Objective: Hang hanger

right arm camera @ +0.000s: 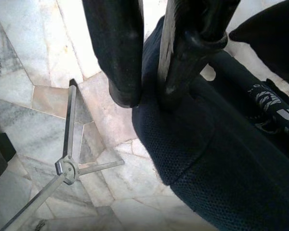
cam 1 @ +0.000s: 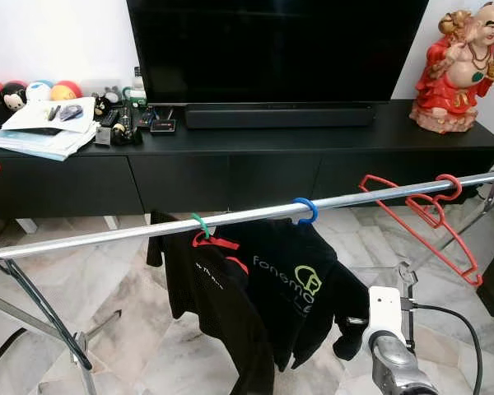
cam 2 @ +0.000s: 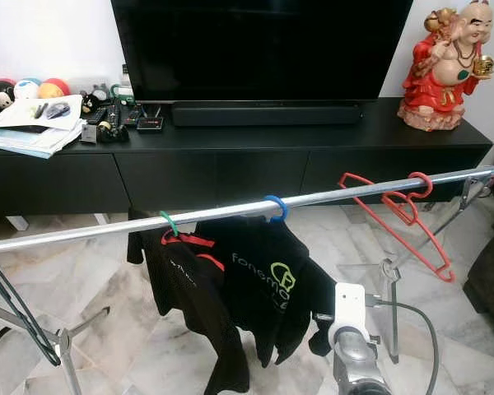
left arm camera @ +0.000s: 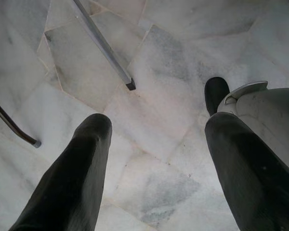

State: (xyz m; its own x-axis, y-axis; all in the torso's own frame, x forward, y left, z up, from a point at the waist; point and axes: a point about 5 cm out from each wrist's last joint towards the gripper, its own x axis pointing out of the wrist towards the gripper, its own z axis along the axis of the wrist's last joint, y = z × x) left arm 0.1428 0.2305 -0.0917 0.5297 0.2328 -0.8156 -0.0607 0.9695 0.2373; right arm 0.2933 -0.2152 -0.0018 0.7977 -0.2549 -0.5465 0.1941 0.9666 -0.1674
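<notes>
Two black T-shirts [cam 1: 263, 288] hang from a silver clothes rail [cam 1: 148, 230] that crosses the room at a slight slant: one on a hanger with a green hook [cam 1: 200, 224], one on a hanger with a blue hook [cam 1: 305, 210]. Further to the right, an empty red hanger [cam 1: 420, 214] sits hooked on the same rail, tilted, its body hanging low toward the right.

Floor: pale marble tiles [cam 1: 148, 329], grey veining. Rail stands on metal legs [cam 1: 58, 325]. Behind it, a long black TV console [cam 1: 230, 164] against a white wall carries a large dark television [cam 1: 272, 49], a black soundbar [cam 1: 280, 115], a stack of papers [cam 1: 45, 127], small round toys [cam 1: 33, 90] and a red laughing-Buddha statue [cam 1: 461, 70] at the right end.

Right gripper [right arm camera: 149, 91]: at the sleeve of the dark shirt, fingers nearly together with the mesh fabric [right arm camera: 192, 144] pressed against them; whether the cloth is actually pinched, I cannot tell. Its wrist shows low in the head view, beside the shirts.

Left gripper [left arm camera: 156, 130]: fingers wide apart, pointing down at bare marble, near a rail foot [left arm camera: 130, 85] and the robot's own foot [left arm camera: 260, 103].
</notes>
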